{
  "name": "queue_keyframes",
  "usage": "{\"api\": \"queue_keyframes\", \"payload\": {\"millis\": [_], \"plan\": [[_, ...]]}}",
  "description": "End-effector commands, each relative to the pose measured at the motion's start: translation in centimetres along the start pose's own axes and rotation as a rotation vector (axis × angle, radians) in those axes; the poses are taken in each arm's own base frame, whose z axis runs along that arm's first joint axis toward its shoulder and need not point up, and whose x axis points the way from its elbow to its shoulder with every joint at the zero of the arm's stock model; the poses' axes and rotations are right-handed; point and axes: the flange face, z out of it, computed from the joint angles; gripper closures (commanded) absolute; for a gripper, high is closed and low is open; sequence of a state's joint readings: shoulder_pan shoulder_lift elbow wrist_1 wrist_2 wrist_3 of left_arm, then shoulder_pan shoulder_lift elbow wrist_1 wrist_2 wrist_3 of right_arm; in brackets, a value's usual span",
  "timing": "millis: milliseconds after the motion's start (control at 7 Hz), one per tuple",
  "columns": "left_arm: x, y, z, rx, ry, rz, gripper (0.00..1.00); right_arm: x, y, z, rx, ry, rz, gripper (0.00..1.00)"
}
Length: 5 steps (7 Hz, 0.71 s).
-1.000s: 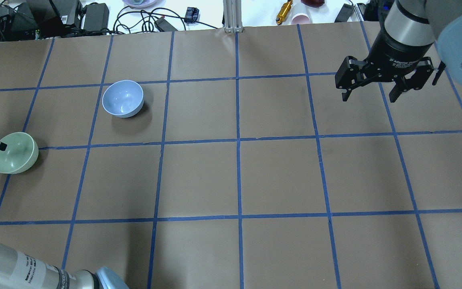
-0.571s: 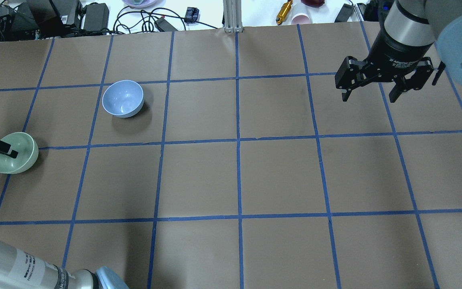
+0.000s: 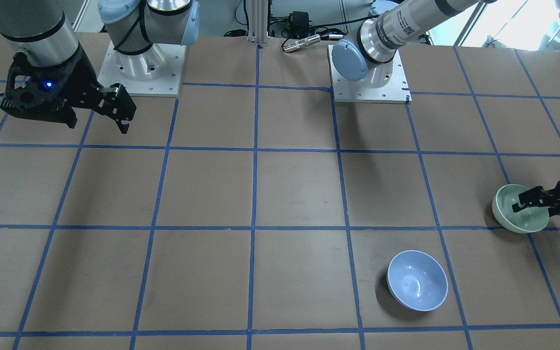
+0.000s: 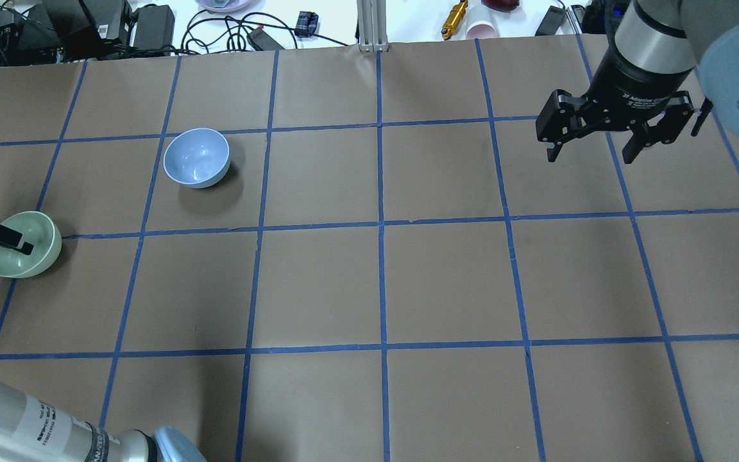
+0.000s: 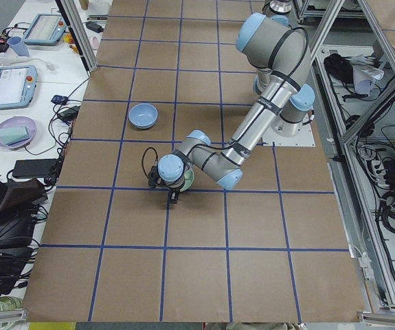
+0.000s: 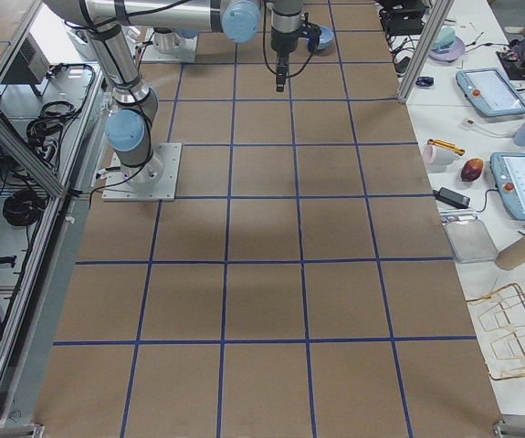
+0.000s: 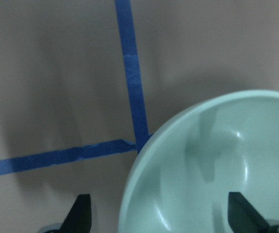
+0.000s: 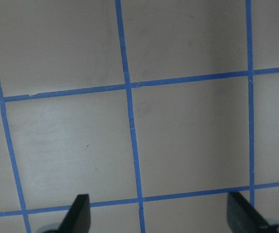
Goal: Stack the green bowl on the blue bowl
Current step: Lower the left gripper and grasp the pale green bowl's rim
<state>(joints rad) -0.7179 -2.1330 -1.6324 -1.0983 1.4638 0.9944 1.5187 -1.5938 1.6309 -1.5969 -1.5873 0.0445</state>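
Left gripper (image 7: 161, 216) is deeper over the green bowl (image 4: 23, 263) than a second ago: its dark finger (image 4: 7, 239) now reaches past the rim toward the bowl's middle. Green bowl itself has not shifted.

Left jaws wide, straddling the rim (wrist view: one tip outside the wall, one over the hollow). Not clamped on it.

Green bowl sits upright on the left part of the table, well in from its edge, on a crossing of blue tape lines. Blue bowl (image 4: 196, 157) upright, farther out and more toward the centre, well apart from the green one; a tape line runs between them.

Right gripper (image 4: 591, 157) hangs above the table's right side, jaws spread, holding nothing, far from both bowls.

Table (image 4: 446, 276): brown paper cover, blue tape grid of large squares, faint scuffs. Beyond its far edge, a white bench with cables and power bricks (image 4: 151, 22), an aluminium post (image 4: 369, 25), a gold-coloured cylinder (image 4: 455, 18) and a pink cup (image 4: 480, 29). Side views show tablets (image 6: 495, 87) on the bench.
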Motion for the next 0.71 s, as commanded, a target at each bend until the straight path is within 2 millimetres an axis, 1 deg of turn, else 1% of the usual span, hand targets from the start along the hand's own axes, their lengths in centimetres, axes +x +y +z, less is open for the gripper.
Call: {"api": "queue_keyframes", "payload": {"millis": [0,143,286,429,571], "plan": [[-0.09,0.07,0.02,-0.001,0.0,0.006,0.25,0.0,0.0,-0.01,0.0,0.0,0.0,0.0],[-0.19,0.19,0.01,-0.006,-0.003,0.03,0.46,0.0,0.0,-0.01,0.0,0.0,0.0,0.0],[-0.26,0.26,0.0,-0.006,-0.003,0.033,0.6,0.0,0.0,-0.01,0.0,0.0,0.0,0.0],[-0.31,0.33,0.0,-0.005,-0.001,0.033,0.7,0.0,0.0,-0.01,0.0,0.0,0.0,0.0],[-0.37,0.38,-0.01,-0.003,0.0,0.033,0.84,0.0,0.0,-0.01,0.0,0.0,0.0,0.0]]}}
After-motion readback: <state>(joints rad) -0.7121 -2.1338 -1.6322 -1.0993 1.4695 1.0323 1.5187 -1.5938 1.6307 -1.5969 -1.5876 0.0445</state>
